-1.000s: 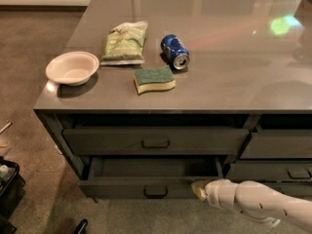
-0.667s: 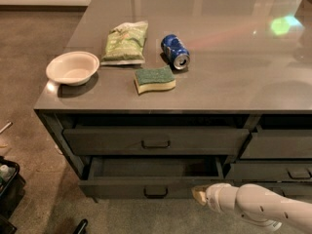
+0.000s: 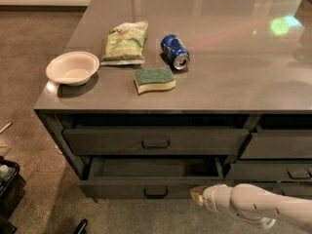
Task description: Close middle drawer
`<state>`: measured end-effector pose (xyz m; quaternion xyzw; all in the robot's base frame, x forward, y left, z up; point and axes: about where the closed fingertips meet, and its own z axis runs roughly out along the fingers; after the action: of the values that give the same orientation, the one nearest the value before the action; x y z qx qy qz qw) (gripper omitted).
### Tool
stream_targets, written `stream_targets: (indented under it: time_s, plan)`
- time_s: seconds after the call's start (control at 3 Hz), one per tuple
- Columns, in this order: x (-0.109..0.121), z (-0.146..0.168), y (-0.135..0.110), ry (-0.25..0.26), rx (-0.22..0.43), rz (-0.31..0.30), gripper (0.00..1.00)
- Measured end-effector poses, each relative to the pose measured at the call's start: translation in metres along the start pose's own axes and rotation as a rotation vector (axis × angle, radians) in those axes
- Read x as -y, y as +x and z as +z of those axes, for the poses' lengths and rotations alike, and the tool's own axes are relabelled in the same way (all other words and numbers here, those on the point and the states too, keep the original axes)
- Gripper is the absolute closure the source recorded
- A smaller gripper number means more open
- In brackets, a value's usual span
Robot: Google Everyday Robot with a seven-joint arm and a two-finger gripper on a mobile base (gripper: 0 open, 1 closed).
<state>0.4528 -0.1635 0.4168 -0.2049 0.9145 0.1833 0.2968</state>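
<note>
Below the grey surface (image 3: 234,72), shove the wide dark grey middle drawer (image 3: 112,187) straight in, tool (image 3: 197,195) sits at its front, clenched

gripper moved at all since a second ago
Yes, slightly. The gripper has sunk a little lower relative to the handle of the middle drawer, and sits by the right end of that open drawer's front.
</note>
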Motion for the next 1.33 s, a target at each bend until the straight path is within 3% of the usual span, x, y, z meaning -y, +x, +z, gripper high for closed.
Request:
stream_targets:
  time_s: [0.33, 1.33]
  plan:
    - [0.0, 0.009, -0.006, 0.006, 0.016, -0.027, 1.0]
    - [-0.001, 0.054, -0.065, 0.035, 0.13, -0.188, 1.0]
